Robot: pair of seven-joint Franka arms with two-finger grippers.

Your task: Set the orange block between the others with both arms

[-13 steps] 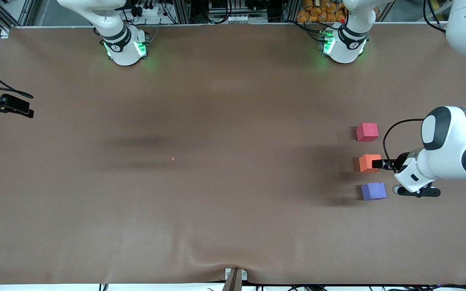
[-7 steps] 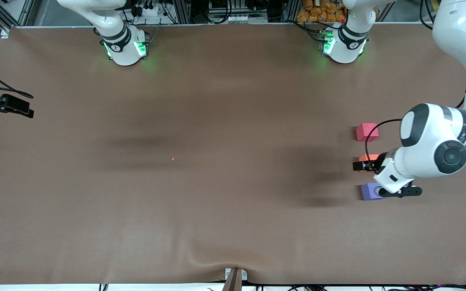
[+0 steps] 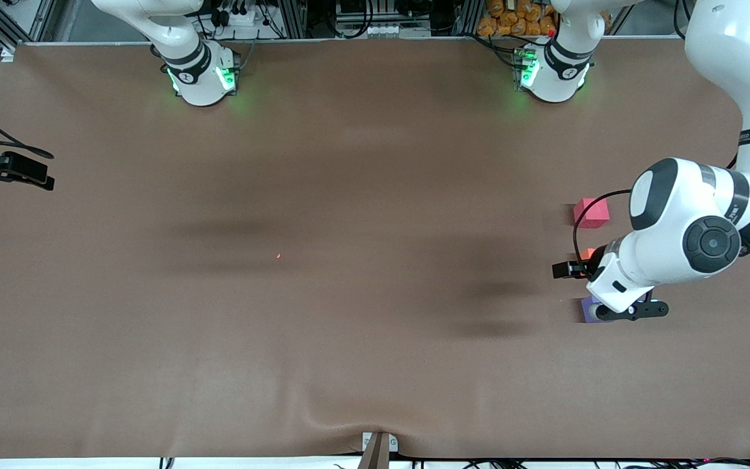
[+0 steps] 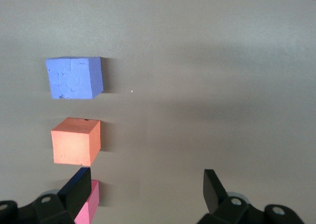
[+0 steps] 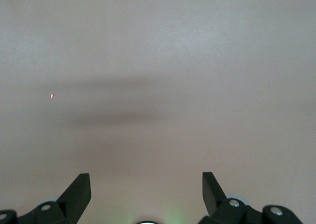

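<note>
The orange block (image 4: 76, 141) sits on the brown table (image 3: 349, 326) between the pink block (image 3: 592, 212) and the purple block (image 4: 74, 78), in one row near the left arm's end of the table. The pink one is farthest from the front camera, the purple one nearest. Small gaps separate the three blocks; none touch. The left gripper (image 4: 147, 188) hangs over the table just beside this row, its fingers (image 4: 79, 187) spread wide and holding nothing. The left arm (image 3: 687, 241) covers part of the orange and purple blocks in the front view. The right gripper (image 5: 146, 187) is spread too and empty, over bare table. The middle of the table is free, with wide room toward every edge.
</note>
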